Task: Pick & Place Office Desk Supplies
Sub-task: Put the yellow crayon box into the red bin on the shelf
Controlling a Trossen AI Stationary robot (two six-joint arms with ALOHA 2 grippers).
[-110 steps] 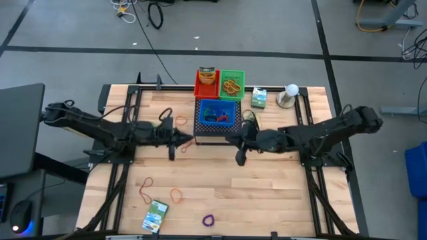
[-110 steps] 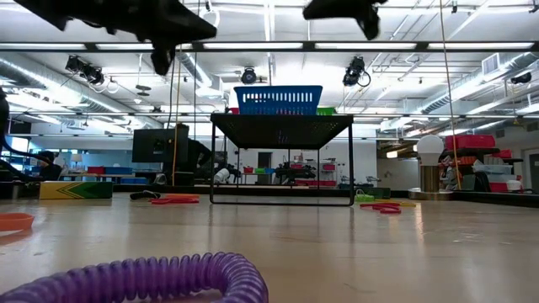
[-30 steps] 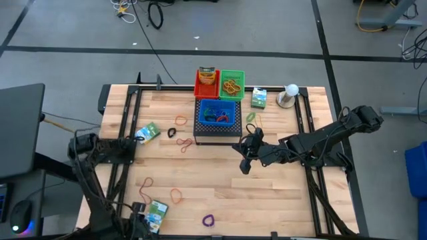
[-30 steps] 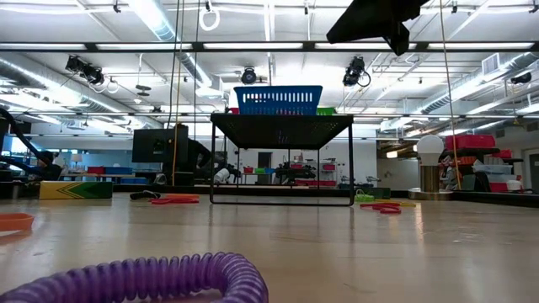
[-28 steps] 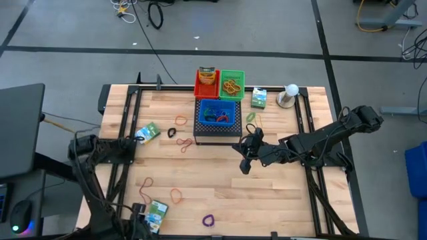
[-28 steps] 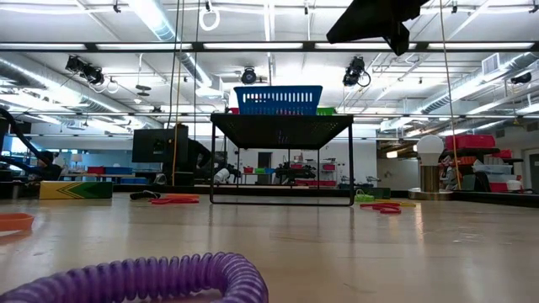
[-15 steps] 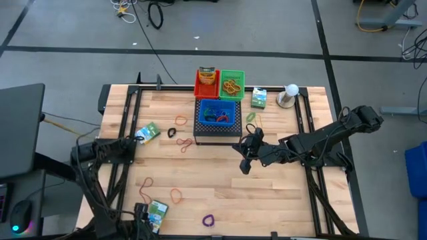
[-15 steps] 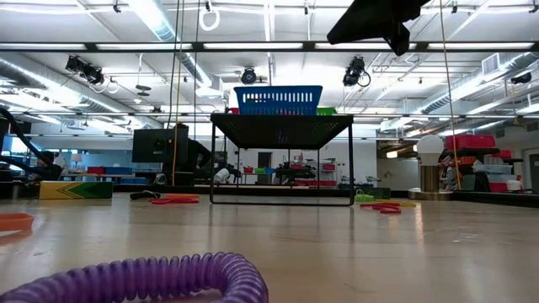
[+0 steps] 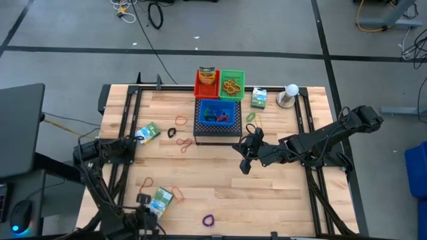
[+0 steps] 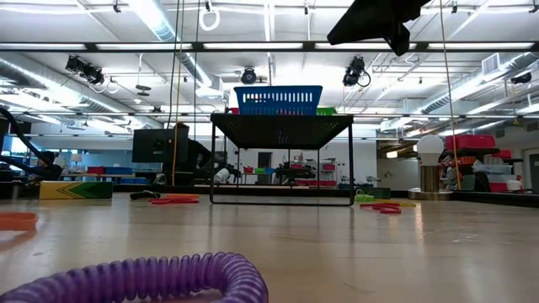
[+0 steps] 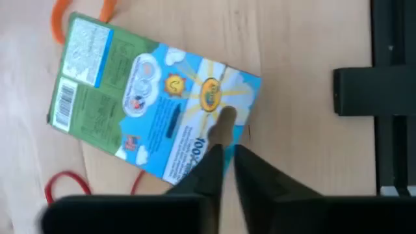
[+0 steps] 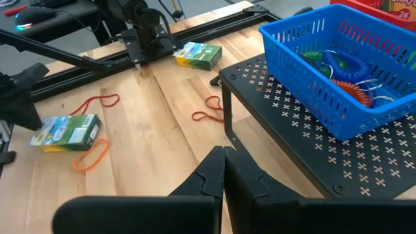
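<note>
My left gripper (image 9: 148, 201) is near the table's near-left corner, nearly shut at the end of a green-white box (image 9: 162, 197), which also shows in the right wrist view (image 12: 65, 132). Two more green-white boxes lie flat, one at the left (image 9: 148, 131) and one at the far right (image 9: 259, 99). Thin red and orange rubber bands (image 9: 145, 181) (image 9: 185, 145) lie on the wood. A purple loop (image 9: 209, 219) lies near the near edge. My right gripper (image 9: 243, 164) is shut and hovers in front of the black stand. My left gripper does not grip the green-white box; its two fingers are at the short end with the sun picture (image 11: 229, 104). The fingertips are close together; neither is behind the box. The box lies flat over an orange band (image 11: 81, 8).
A black perforated stand (image 9: 217, 133) carries a blue basket (image 9: 230, 122) of coloured loops. Red (image 9: 199, 85) and green (image 9: 239, 75) trays sit behind it. A white ball on a stand (image 9: 291, 90) is at the far right. Open wood lies at the table's middle and right.
My left gripper has pushed the green-white box from beside the near edge a short way toward the far edge and slightly right, so it now covers part of the orange band. My right arm has kept still.
</note>
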